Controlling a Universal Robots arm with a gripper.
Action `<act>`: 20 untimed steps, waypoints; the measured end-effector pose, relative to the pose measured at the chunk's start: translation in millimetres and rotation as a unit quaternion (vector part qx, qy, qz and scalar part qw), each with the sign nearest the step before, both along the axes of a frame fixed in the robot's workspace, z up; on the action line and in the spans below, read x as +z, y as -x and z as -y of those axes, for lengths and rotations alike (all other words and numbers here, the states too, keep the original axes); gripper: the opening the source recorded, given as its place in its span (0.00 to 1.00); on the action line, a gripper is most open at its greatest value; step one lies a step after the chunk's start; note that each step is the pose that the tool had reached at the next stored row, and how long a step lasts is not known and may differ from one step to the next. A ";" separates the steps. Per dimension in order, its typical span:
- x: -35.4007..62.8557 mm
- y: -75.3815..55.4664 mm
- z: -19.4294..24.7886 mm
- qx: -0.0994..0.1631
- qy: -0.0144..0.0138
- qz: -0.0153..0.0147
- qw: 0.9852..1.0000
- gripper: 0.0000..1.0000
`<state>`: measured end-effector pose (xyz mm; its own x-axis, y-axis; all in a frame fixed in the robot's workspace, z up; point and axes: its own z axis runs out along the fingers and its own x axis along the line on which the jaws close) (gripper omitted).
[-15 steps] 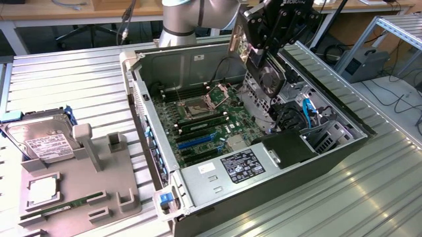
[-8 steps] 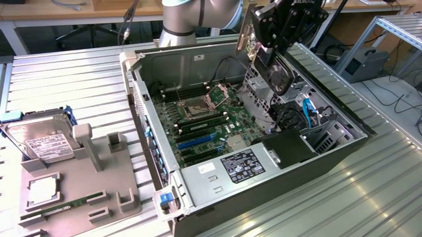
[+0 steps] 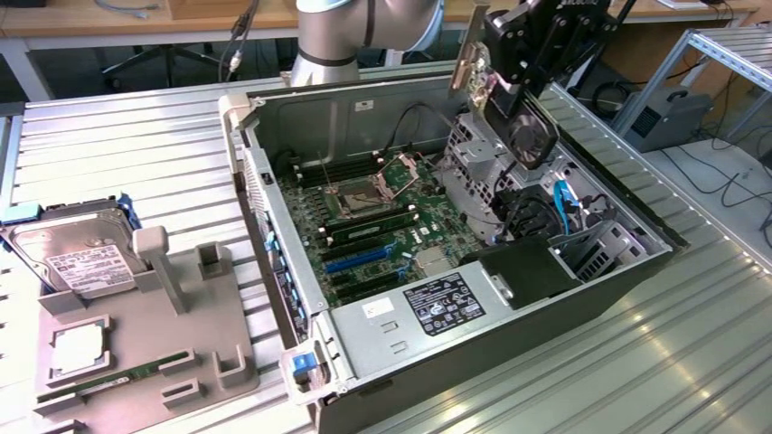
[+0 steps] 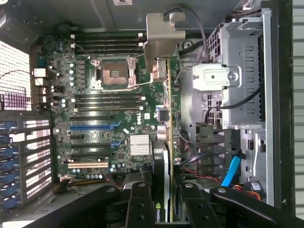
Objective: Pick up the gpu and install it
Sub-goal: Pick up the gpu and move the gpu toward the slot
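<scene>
Where the gpu (image 3: 529, 136) (image 4: 163, 85) is: up in the air over the open computer case (image 3: 483, 344), above its rim and touching no slot.
Gripper (image 3: 525, 81) (image 4: 164, 199): mine, clamped on the gpu's cooler end, one black finger on each face.
Bracket (image 3: 465, 50) (image 4: 164, 33): silver, at the card's far end from my fingers, standing upright.
Wrist view: I see the card edge-on, over the strip between the CPU socket (image 4: 114, 71) and the drive cage (image 4: 237, 61).
Motherboard (image 3: 374, 226) (image 4: 118, 109): green, flat in the case under the card.
Grey holder (image 3: 205, 353): well apart, at the exterior view's left on the metal table (image 3: 579, 380).
Hard drive (image 3: 72, 253): propped in that holder.
RAM stick (image 3: 121, 375): lying along the holder's near edge.
</scene>
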<state>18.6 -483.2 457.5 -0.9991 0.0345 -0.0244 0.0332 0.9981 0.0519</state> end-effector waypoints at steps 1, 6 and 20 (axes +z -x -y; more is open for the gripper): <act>0.0 -3.5 -0.6 0.000 0.000 0.000 1.000 0.27; -0.3 -9.0 -8.1 0.000 0.000 0.000 1.000 0.27; -32.0 -18.4 -21.0 0.000 0.000 0.000 1.000 0.27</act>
